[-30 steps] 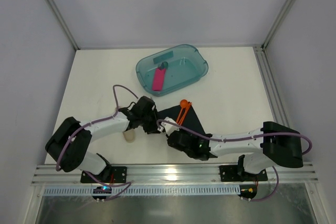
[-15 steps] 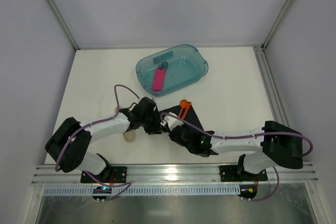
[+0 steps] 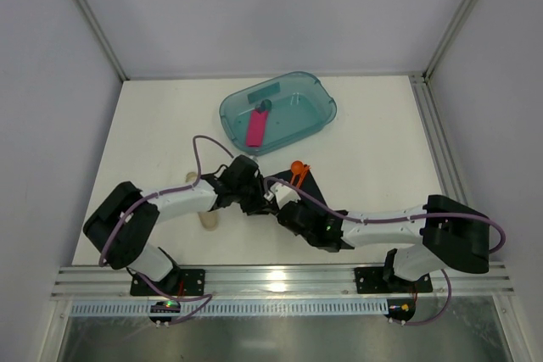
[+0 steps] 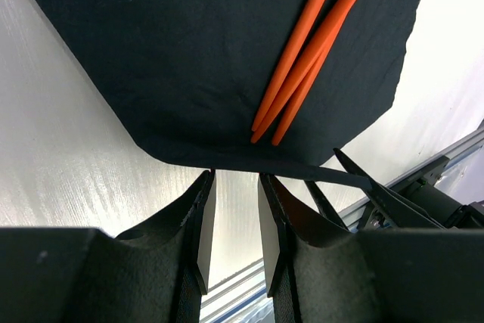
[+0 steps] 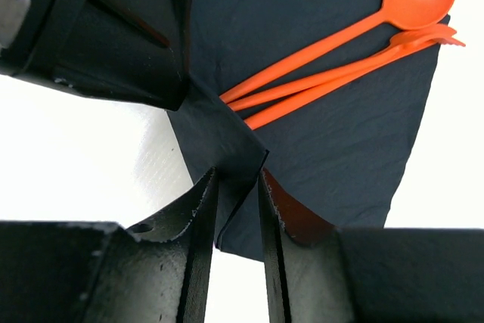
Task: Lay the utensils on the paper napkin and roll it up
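Observation:
The black paper napkin (image 3: 310, 193) lies on the white table in front of both arms. Three orange utensils (image 3: 297, 175), a spoon among them, lie across it, handles together. In the left wrist view my left gripper (image 4: 237, 175) has its jaws slightly apart, with the tips at the napkin's (image 4: 189, 58) near edge, just below the utensil handles (image 4: 302, 73). In the right wrist view my right gripper (image 5: 238, 177) is slightly open at a lifted, folded corner of the napkin (image 5: 340, 134), beside the utensils (image 5: 333, 54). From above, both grippers, left (image 3: 261, 203) and right (image 3: 287, 203), meet at that corner.
A teal translucent tub (image 3: 316, 101) stands behind the napkin and holds a pink flat bar (image 3: 255, 129). A pale beige tube (image 3: 208, 219) lies under the left arm. An aluminium rail (image 3: 280, 281) runs along the near edge.
Both grippers have closed in on the napkin's near corner, the left moving right, the right moving up and slightly right. The corner is now lifted and folded towards the utensil handles.

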You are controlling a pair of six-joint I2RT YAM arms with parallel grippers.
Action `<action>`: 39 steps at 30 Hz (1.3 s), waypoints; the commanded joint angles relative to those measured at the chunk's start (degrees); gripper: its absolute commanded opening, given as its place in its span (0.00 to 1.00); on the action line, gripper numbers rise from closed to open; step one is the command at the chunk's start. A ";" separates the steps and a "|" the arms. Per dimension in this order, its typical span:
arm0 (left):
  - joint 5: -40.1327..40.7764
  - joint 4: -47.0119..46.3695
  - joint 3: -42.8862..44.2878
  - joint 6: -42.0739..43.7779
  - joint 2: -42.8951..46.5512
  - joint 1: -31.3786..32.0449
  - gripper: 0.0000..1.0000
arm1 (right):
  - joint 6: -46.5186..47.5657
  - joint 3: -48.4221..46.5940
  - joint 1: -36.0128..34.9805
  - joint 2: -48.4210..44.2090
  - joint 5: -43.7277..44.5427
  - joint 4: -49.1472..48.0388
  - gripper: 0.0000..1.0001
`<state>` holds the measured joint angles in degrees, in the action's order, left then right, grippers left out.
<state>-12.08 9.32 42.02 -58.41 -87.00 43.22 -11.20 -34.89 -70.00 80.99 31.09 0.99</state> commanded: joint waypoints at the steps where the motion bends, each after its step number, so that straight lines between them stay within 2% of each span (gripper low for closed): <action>1: -0.84 -3.34 1.93 -0.83 -0.10 0.37 0.33 | -3.99 0.35 0.21 -2.68 0.63 -1.35 0.31; 9: -0.76 -3.26 3.15 -0.91 -0.80 0.37 0.33 | -9.10 -0.08 0.56 -10.40 -1.38 6.38 0.32; 11: -0.58 -3.26 3.42 -0.91 -1.06 0.28 0.33 | -9.36 -0.09 0.56 -12.25 -3.14 7.97 0.24; 16: -0.76 -3.52 4.30 -0.91 -2.90 0.37 0.32 | -9.98 -0.53 0.74 -15.25 -8.23 8.50 0.15; 20: -0.76 -3.70 4.65 -0.83 -3.70 0.28 0.32 | -9.81 -0.44 2.14 -13.93 -14.81 5.52 0.13; 24: -0.06 -3.35 5.35 -0.57 -4.14 0.37 0.32 | -9.10 0.17 5.83 -10.33 -17.11 3.67 0.12; 31: 1.26 -1.59 6.67 0.40 -5.11 0.37 0.32 | -9.01 0.18 8.21 -5.23 -18.26 2.78 0.12; 39: 1.79 -1.06 6.15 1.02 -5.64 0.37 0.31 | -11.73 2.11 8.30 -4.35 -18.35 3.40 0.12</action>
<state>-11.53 8.21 46.94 -58.15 -92.40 43.38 -21.02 -33.74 -61.76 76.79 13.08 6.44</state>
